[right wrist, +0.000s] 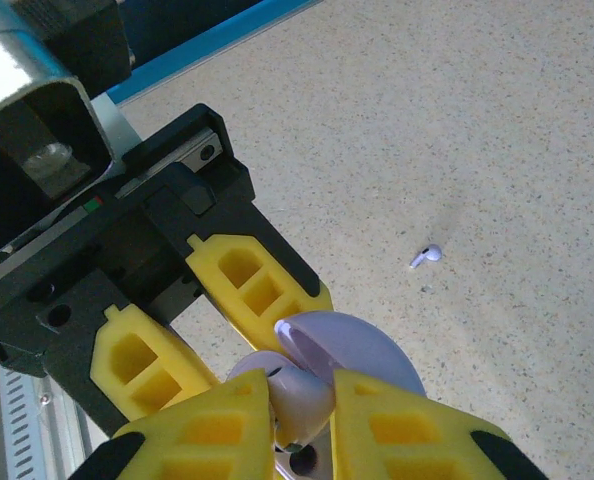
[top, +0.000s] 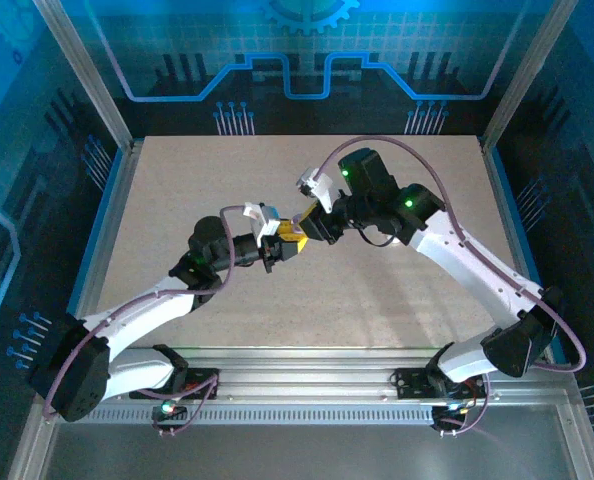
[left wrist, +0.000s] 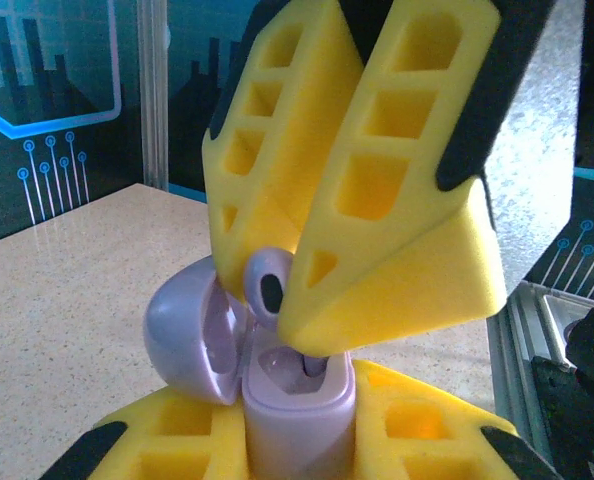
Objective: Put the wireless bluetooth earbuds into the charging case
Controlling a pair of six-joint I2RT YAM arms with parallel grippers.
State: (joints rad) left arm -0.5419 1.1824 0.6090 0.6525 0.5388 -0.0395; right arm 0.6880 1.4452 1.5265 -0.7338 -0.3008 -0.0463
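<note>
The left gripper [left wrist: 295,455] is closed firmly on the lower body of the small lavender case [left wrist: 299,400], holding it upright above the table [right wrist: 457,120] with its rounded lid [left wrist: 182,335] swung open to one side. The right gripper [right wrist: 299,425] comes at it from above with its fingers nearly together, pinching a lavender earbud [left wrist: 269,285] just over the open pocket. The stem looks to be entering the pocket, though the yellow fingers hide the exact contact. A second earbud [right wrist: 427,255] lies by itself on the table, well apart from both grippers. The earbud is likely very light, hard and smooth, so it can easily twist or pop out of a pinch. The safest hold is across its rounded head, leaving the stem free to point down into the pocket. Only light pressure should be needed, because a bud like this probably settles into place once it is lined up. The case is also light and glossy. Gripping its lower body, as here, keeps the hinge and lid clear and steadies it against the downward push.
</note>
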